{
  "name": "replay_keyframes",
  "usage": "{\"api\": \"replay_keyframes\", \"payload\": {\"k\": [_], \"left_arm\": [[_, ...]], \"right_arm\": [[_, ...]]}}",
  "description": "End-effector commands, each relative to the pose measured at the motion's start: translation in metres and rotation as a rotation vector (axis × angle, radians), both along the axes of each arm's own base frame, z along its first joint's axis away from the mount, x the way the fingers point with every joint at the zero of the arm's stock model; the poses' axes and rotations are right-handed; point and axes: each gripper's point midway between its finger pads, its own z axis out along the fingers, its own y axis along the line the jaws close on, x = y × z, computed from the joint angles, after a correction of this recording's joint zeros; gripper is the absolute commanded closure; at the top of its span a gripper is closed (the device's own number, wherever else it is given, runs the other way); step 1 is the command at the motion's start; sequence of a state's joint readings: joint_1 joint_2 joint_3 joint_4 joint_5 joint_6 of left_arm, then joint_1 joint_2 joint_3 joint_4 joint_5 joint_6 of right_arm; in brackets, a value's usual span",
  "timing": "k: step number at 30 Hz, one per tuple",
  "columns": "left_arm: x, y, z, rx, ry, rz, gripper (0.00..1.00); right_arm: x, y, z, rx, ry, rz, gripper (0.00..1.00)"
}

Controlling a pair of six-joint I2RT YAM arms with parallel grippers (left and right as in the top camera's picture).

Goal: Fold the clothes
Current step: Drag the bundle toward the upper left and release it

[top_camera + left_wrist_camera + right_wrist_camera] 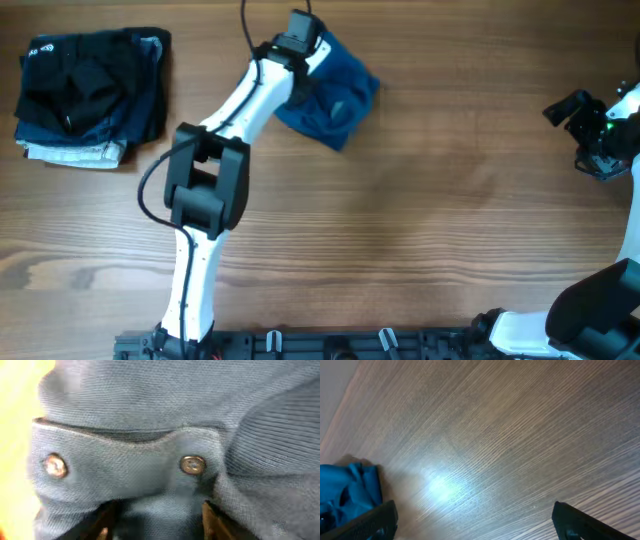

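Note:
A crumpled blue shirt [335, 100] lies at the back middle of the table. My left gripper [300, 35] is down on the shirt's back left edge. In the left wrist view the blue cloth with two metal buttons [192, 465] fills the frame, and the left gripper's fingers [157, 522] stand apart with cloth between them. My right gripper [585, 125] hovers at the far right, away from the shirt. In the right wrist view its fingers [475, 522] are wide open over bare wood, and the shirt [347, 492] shows at the far left.
A stack of folded dark clothes [90, 90] sits at the back left on the wooden table [420, 220]. The arm bases stand along the front edge.

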State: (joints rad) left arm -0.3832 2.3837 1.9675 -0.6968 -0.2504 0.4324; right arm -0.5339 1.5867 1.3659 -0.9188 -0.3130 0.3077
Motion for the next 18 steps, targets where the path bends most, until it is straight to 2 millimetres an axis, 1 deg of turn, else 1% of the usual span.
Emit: {"api": "replay_keyframes", "payload": {"k": [1, 2, 3, 4, 5, 7, 8, 9, 10, 11, 15, 17, 18], "left_arm": [[0.003, 0.005, 0.015, 0.016, -0.046, 0.013, 0.37], [0.004, 0.002, 0.04, 0.0, -0.086, 0.008, 0.34], [0.002, -0.002, 0.069, -0.017, -0.125, 0.002, 0.28], [-0.002, -0.005, 0.086, -0.027, -0.143, -0.007, 0.25], [-0.011, -0.013, 0.107, -0.038, -0.159, -0.023, 0.19], [-0.026, -0.027, 0.128, -0.086, -0.172, -0.001, 0.05], [-0.038, -0.041, 0.134, -0.148, -0.157, 0.03, 0.0], [-0.056, -0.065, 0.134, -0.241, -0.102, 0.016, 0.0], [-0.087, -0.114, 0.126, -0.381, 0.03, -0.12, 0.0], [-0.102, -0.137, 0.114, -0.423, 0.096, -0.176, 0.0], [-0.115, -0.158, 0.073, -0.351, 0.145, -0.173, 0.0], [-0.117, -0.166, 0.049, -0.269, 0.123, -0.138, 0.01], [-0.119, -0.169, 0.04, -0.234, 0.108, -0.135, 0.01]], "right_arm": [[0.002, -0.005, 0.003, -0.025, -0.011, 0.007, 0.01], [0.003, -0.005, 0.003, -0.026, -0.013, 0.007, 0.0], [0.003, -0.005, 0.004, -0.028, -0.016, 0.007, 0.0], [0.004, -0.005, 0.004, -0.029, -0.018, 0.007, 0.01], [0.004, -0.006, 0.004, -0.029, -0.019, 0.007, 0.01], [0.004, -0.006, 0.004, -0.031, -0.022, 0.007, 0.01], [0.004, -0.006, 0.005, -0.031, -0.022, 0.007, 0.0], [0.005, -0.006, 0.005, -0.031, -0.022, 0.007, 0.0], [0.005, -0.006, 0.005, -0.032, -0.025, 0.007, 0.01], [0.006, -0.007, 0.005, -0.034, -0.028, 0.007, 0.0], [0.009, -0.006, 0.007, -0.032, -0.046, 0.011, 0.0], [0.012, -0.003, 0.01, -0.014, -0.065, 0.022, 0.0], [0.013, -0.002, 0.01, -0.008, -0.07, 0.022, 0.01]]}}
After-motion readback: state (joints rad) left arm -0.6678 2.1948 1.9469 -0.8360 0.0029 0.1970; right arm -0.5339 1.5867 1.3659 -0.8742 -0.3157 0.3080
